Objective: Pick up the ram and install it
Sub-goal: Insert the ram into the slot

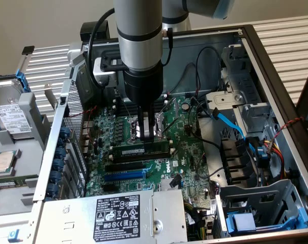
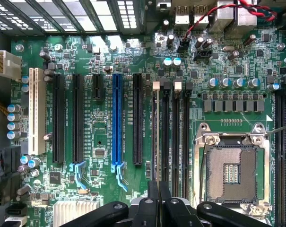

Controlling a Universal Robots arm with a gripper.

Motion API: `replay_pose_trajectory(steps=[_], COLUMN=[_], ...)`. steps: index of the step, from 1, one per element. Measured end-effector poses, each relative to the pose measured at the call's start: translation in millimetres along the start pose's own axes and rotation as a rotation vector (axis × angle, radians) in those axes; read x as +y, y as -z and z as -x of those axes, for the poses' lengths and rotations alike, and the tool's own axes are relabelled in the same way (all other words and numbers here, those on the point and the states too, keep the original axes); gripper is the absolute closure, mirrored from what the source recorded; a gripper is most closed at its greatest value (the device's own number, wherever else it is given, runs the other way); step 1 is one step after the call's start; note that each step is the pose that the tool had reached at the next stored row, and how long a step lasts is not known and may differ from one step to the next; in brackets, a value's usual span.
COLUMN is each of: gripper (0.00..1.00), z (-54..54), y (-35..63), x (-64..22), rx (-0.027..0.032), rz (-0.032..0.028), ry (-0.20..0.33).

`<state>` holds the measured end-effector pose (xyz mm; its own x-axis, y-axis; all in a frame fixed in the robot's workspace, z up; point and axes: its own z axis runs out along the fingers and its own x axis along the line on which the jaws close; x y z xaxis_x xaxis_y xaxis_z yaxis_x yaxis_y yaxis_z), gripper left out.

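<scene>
The ram (image 1: 143,151), a long green stick with a white label, is held on edge just above a black memory slot of the motherboard (image 1: 187,162), in the middle of the open computer case. My gripper (image 1: 147,136) comes straight down onto its top edge, fingers shut on it near its middle. In the wrist view the ram (image 2: 153,137) shows edge-on as a thin line running away from my closed gripper (image 2: 159,189), over the memory slot nearest the expansion slots. Beside it lie the other black memory slots (image 2: 176,137).
A blue expansion slot (image 2: 117,123) and black ones lie on one side of the ram, the open CPU socket (image 2: 230,172) on the other. In the exterior view, a power supply (image 1: 118,213) sits in front, with cables (image 1: 230,127) and drive bays on the right.
</scene>
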<state>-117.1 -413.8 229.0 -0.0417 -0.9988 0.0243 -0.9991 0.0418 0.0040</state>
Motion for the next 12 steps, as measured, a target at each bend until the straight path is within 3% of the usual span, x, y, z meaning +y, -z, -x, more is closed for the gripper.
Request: replay_pose_trajectory(steps=[9, 11, 12], gripper=[0.88, 0.86, 0.79], z=[0.0, 0.0, 0.0], y=[-1.4, -1.5, -1.5], x=[0.0, 0.0, 0.0], rx=[0.0012, 0.001, 0.0011], rz=[0.0, -0.0001, -0.0001], ry=[0.0, 0.0, 0.0])
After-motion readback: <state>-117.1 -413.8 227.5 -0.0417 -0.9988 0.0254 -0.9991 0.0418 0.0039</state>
